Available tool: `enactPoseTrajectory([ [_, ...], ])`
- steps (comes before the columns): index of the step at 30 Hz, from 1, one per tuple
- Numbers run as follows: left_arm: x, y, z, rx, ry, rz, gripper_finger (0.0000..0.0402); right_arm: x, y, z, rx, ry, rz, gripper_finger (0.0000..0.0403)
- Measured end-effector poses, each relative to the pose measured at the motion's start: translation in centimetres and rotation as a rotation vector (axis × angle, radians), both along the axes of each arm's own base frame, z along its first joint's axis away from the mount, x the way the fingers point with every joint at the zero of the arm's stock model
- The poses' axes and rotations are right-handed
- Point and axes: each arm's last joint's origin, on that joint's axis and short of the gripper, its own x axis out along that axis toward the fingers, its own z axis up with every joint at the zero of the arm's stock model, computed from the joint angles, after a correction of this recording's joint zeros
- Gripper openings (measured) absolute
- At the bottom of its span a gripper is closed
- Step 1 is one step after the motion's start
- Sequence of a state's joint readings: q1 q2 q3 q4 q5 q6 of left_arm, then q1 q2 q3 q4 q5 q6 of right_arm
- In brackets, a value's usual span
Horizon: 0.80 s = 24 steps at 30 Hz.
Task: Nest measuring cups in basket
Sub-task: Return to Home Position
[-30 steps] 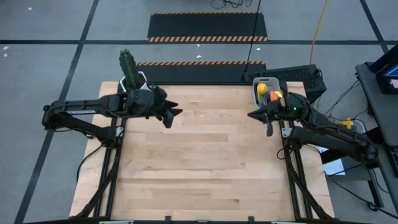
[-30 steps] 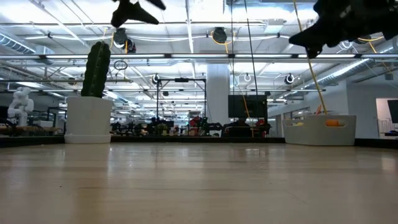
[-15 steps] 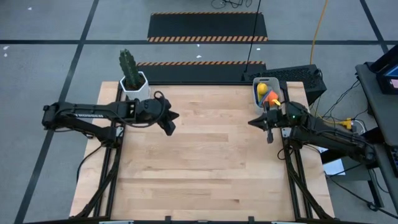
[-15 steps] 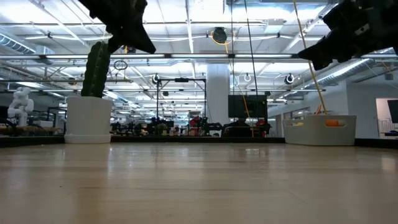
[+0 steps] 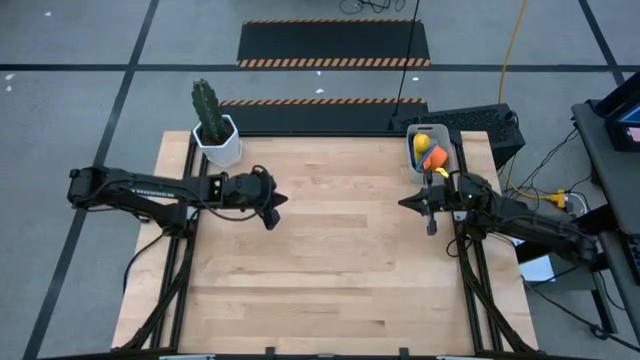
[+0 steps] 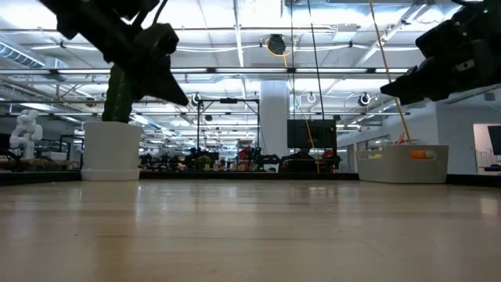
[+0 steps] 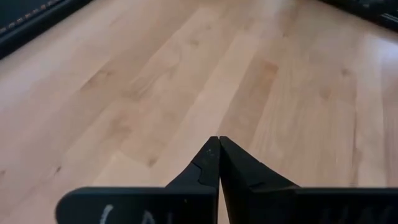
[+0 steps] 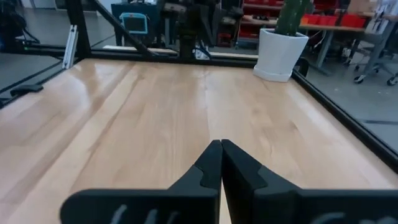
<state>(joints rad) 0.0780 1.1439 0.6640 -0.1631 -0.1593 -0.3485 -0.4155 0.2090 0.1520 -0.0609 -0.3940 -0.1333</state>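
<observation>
The basket point(image 5: 428, 133) stands at the table's far right edge, with an orange cup point(image 5: 433, 156) and a yellow cup point(image 5: 422, 143) showing inside it. In the low view the basket point(image 6: 403, 164) rests on the table, and the orange cup point(image 6: 420, 154) shows through its handle hole. My left gripper point(image 5: 284, 199) hangs shut over the left half of the table, slanting down, with bare wood under its tips point(image 7: 218, 140). My right gripper point(image 5: 403, 203) is shut too, near level, just on the near side of the basket and pointing toward the table's left point(image 8: 221, 144). Neither gripper holds anything.
A white pot with a cactus point(image 5: 216, 138) stands at the table's far left corner and also shows in the low view point(image 6: 111, 149). The wooden tabletop point(image 5: 330, 260) lies between the two arms. Black frame rails run along the table's left and right edges.
Both arms have come down toward the table. My left gripper has sunk the more, tipped further downward and shut its fingers with nothing between them. My right gripper has stayed shut. The basket and its cups have kept their place.
</observation>
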Motion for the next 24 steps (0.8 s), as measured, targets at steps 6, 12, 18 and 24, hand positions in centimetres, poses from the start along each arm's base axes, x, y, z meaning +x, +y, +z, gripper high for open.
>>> enactPoseTrajectory([
  [6,-0.4,0.0,-2.1,0.004,-0.063,0.000,0.0008,0.0,0.0,-0.5,-0.042,-0.084,-0.023,0.0000],
  [12,-1.2,-0.3,-3.3,-0.034,-0.092,-0.012,0.0007,-0.2,0.1,-0.8,-0.087,-0.089,-0.036,0.0000],
  [18,-2.2,-0.5,-3.4,-0.034,-0.115,-0.019,0.0003,-0.4,0.1,-0.5,-0.149,-0.131,-0.031,0.0000],
  [24,-3.9,-0.5,-3.8,-0.046,-0.143,0.039,0.0007,-0.4,0.2,-0.7,-0.175,-0.109,-0.024,0.0000],
])
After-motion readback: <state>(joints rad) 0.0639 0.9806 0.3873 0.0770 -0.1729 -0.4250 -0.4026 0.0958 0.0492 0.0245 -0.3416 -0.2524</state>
